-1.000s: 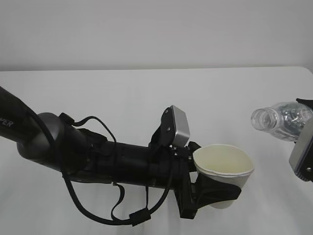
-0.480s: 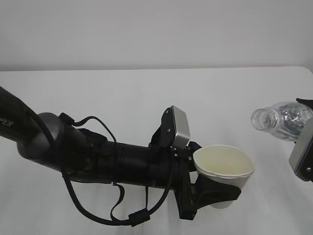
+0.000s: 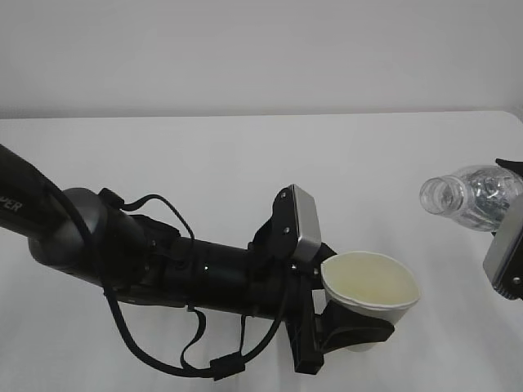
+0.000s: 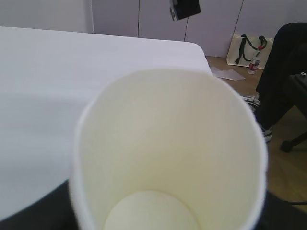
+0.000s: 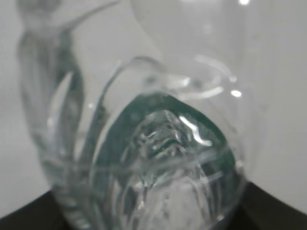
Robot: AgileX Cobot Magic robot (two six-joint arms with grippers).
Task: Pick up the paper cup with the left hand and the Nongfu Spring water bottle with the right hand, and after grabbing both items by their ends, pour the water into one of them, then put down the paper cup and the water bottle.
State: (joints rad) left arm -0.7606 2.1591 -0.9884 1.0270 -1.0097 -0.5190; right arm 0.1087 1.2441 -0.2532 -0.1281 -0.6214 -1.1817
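The white paper cup (image 3: pixel 369 291) hangs above the table at lower centre, mouth up and leaning slightly right. My left gripper (image 3: pixel 356 330) is shut on its lower end. In the left wrist view the paper cup (image 4: pixel 168 148) fills the frame, and its cream inside looks dry. The clear Nongfu Spring water bottle (image 3: pixel 471 195) lies tilted at the right edge, its capless neck pointing left, above and to the right of the cup. My right gripper (image 3: pixel 511 202) is shut on its far end, mostly cut off by the frame. The bottle (image 5: pixel 158 158) with its green label fills the right wrist view. Water cannot be made out.
The white table (image 3: pixel 245 163) stretches behind both arms up to a pale wall. My left arm (image 3: pixel 163 261) with looping cables crosses the lower left. Beyond the table's far edge (image 4: pixel 192 45), a bag (image 4: pixel 247 48) and a seated person's legs (image 4: pixel 278 96) show on a wooden floor.
The left wrist has dipped a little, so the cup sits slightly lower and leans more to the right. The bottle and right gripper have barely moved.
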